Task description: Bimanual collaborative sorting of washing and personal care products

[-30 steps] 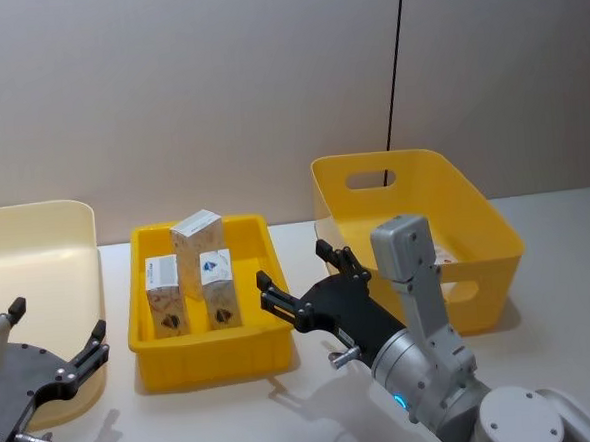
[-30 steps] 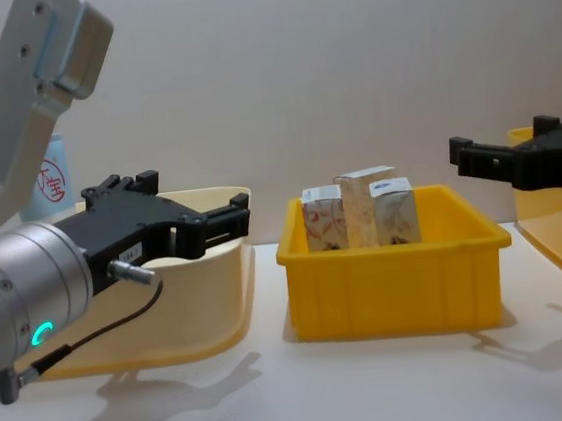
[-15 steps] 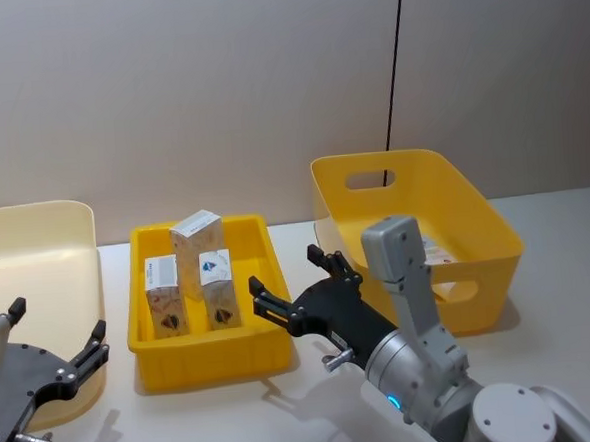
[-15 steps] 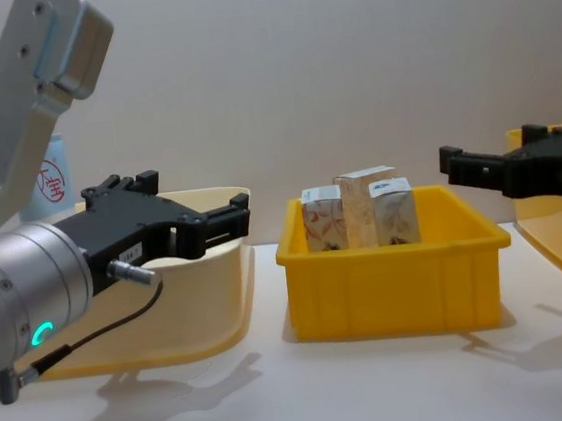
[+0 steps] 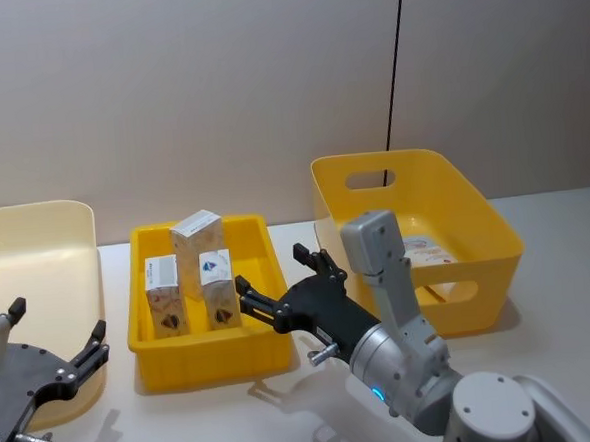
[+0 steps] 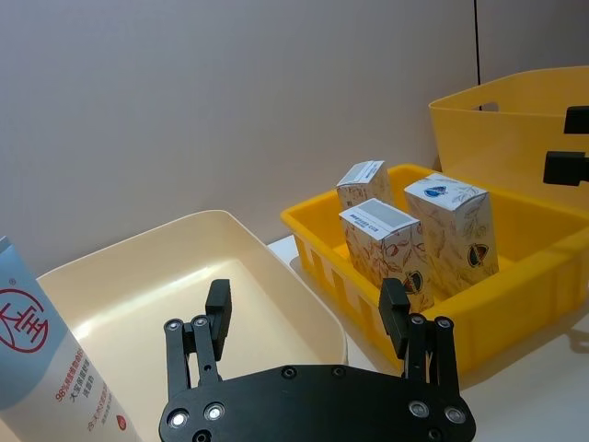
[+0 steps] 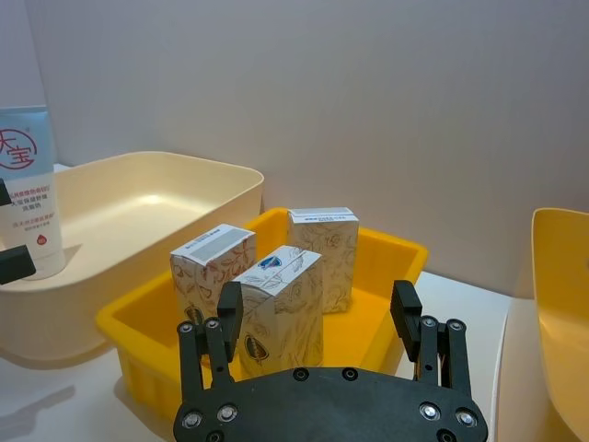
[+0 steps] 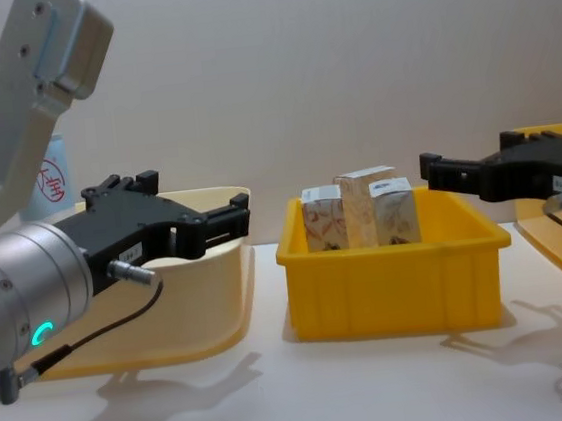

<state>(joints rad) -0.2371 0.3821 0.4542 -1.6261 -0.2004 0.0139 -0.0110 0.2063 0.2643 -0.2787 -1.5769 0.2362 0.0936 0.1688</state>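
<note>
Three beige cartons (image 5: 197,232) (image 5: 164,294) (image 5: 217,281) stand upright in a small yellow tray (image 5: 213,358). My right gripper (image 5: 273,270) hovers open at the tray's right rim, nothing between its fingers. In the right wrist view the right gripper (image 7: 317,306) faces the cartons (image 7: 281,304) a short way off. My left gripper (image 5: 59,321) hangs open and empty at the lower left, over the front of the cream bin (image 5: 37,257). A pale blue tube (image 6: 37,359) with a red circle mark stands inside that bin.
A large yellow bin (image 5: 413,189) with handle cut-outs sits at the right; a pale item with red print (image 5: 422,248) lies inside it. The wall runs close behind all containers. Bare table lies in front of the tray (image 8: 398,369).
My right gripper has moved left, from in front of the large yellow bin to the right rim of the small tray. The left arm and the cartons have not moved.
</note>
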